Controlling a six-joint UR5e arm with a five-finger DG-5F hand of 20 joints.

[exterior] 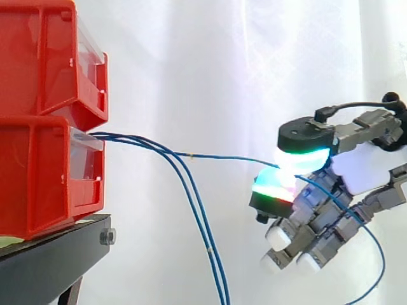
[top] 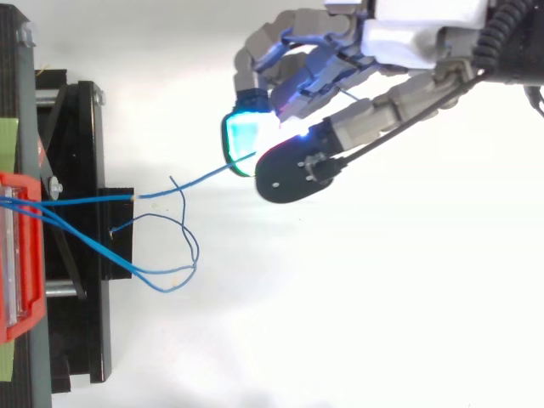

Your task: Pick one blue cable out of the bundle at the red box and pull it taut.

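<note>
Two red bins point(exterior: 48, 114) are stacked on a black stand at the left of the side view. A bundle of thin blue cables point(exterior: 137, 141) comes out of the lower bin's front. One blue cable point(exterior: 222, 156) runs nearly straight from the bin to my hand point(exterior: 356, 171), pinched between the glowing thumb pad point(exterior: 304, 155) and a finger pad point(exterior: 275, 190). From above, this cable point(top: 200, 180) stretches from the red bin point(top: 21, 255) to the hand point(top: 408, 34). The other cables point(exterior: 203, 235) sag downward. The pinched cable's loose end loops down behind the hand.
The black stand point(top: 85, 238) carries the bins at the left edge of the top view. A white curtain backs the scene. Slack blue cable loops point(top: 174, 255) hang just off the stand's front.
</note>
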